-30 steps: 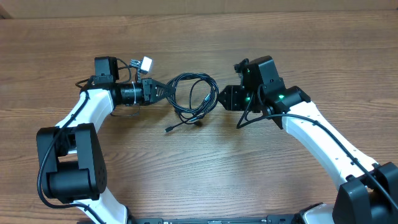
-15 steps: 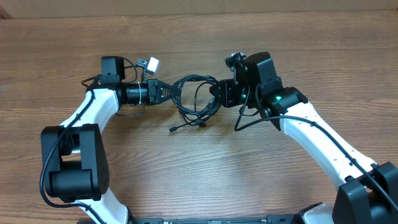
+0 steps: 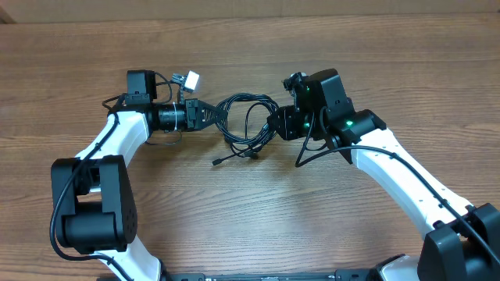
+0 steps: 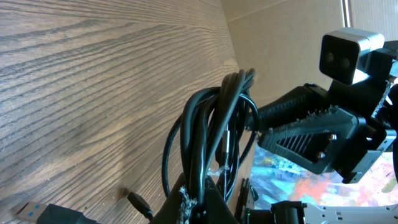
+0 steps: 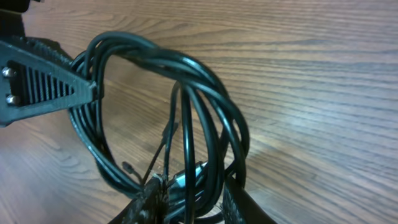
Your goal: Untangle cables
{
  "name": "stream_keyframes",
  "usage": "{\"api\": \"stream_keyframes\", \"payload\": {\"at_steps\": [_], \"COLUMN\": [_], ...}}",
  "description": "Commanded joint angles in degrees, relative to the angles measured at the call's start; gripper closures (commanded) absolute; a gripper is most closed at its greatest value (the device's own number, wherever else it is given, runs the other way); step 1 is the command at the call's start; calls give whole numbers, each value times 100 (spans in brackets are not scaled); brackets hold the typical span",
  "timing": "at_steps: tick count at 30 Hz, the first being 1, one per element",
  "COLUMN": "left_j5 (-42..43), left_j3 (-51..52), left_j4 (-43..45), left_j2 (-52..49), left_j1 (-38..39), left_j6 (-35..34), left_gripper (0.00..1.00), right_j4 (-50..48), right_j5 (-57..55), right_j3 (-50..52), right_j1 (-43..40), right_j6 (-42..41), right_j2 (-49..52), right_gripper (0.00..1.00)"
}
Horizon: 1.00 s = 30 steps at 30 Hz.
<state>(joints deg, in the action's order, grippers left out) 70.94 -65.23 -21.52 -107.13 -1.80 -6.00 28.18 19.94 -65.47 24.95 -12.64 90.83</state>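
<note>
Black shoulder housings of both arms are cut off by the near edge of the overhead view, so the bases are only partly seen: the left arm (image 3: 86, 207) in the lower left corner, the right arm (image 3: 461, 250) in the lower right. Bare wood-grain table (image 3: 250, 226) is seen between them.

Farther in, a loose plug end (image 3: 215, 162) hangs above the wood, just below the main tangle and joined to it by one thin strand. Beyond that, the cables (image 3: 248, 119) are gathered in a looped bundle at mid-table, spanning the gap between the two claws.

The left gripper (image 3: 212, 114) is clamped together on the bundle's left side. In its own wrist view the fingertips are cropped by the bottom edge and largely covered by the strands rising from them.

The right gripper (image 3: 273, 125) is placed at the bundle's right side. In the right wrist view its fingers (image 5: 144, 202) are cut off at the bottom of the frame and are seen apart, with several strands passing between them. Whether those strands are actually pinched cannot be told.

How the cords cross inside the bundle is hard to make out, since all are black and overlapped. Farthest away, a pale strip (image 3: 250, 8) is seen beyond the table's far edge.
</note>
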Motion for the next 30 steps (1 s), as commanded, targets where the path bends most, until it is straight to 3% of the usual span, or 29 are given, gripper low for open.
{"api": "stream_keyframes", "payload": {"at_steps": [1,10,15,21,26,30], "left_j5": [256,256,258,256,256,258], "left_j3": [-48,-48,-48,-50,-48,-48], "left_j4": [24,22,22,22,22,22], "left_j2": [55,55,55,55,55,55], "left_j1": [13,13,13,13,13,13], "left_j6": [90,87,87,87,87,87], "left_gripper": [96,96,96,96,96,96], "right_j4": [-13,46,68,61,66,15], "right_j5": [201,-238,-234,-42,-13,-15], "right_j3": [28,28,28,33,33,33], "right_j1": [155,496,498,501,501,501], "right_j6": [48,-192,-385,-382,-385,-382], "right_j2": [2,2,7,129,278,286], "right_gripper": [74,85,87,85,74,73]}}
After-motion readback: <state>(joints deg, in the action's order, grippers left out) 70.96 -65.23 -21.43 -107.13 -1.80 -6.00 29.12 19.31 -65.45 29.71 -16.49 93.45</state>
